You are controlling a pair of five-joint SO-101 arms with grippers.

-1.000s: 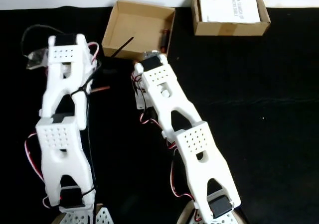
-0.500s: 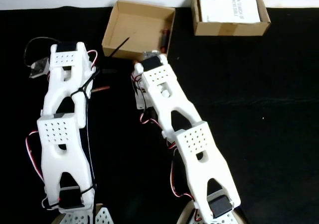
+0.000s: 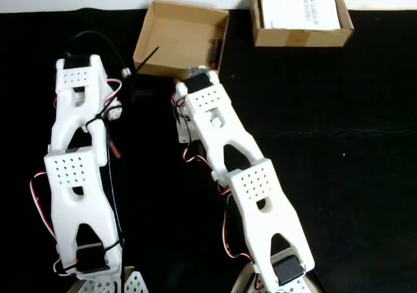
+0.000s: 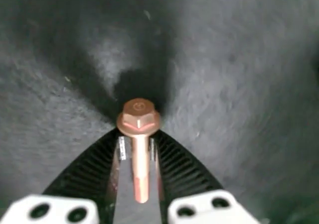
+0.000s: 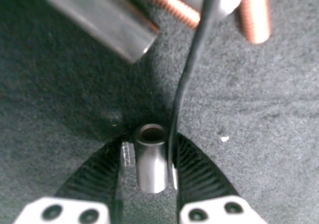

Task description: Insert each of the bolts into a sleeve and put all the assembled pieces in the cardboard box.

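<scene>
– what has the left pincer (image 4: 138, 134) got?
– it's closed narrowly on a bolt (image 4: 138, 154). one ribbed finger sits on each side of the shank, and the hex head pokes out past the tips over the dark counter (image 4: 239, 84).
– and the right pincer (image 5: 149, 140)?
– it grips a sleeve (image 5: 151, 159) the same way, bore facing outward. a black cable (image 5: 192, 69) runs down past one finger.
– counts?
– beyond that, on the counter, one loose sleeve (image 5: 99, 15) lies on its side. there are two more bolts, one bolt (image 5: 169, 10) at that sleeve's end and another bolt (image 5: 254, 15) just beside it. i cannot make out the grey piece between them. so three bolts and two sure sleeves.
– boxes?
– two. the box (image 3: 179, 36) is just ahead of the right arm (image 3: 234, 150), with something dark against its inner wall, too small to tell. the second box (image 3: 300, 39) holds white paper. the left arm (image 3: 75, 176) stands alongside.
</scene>
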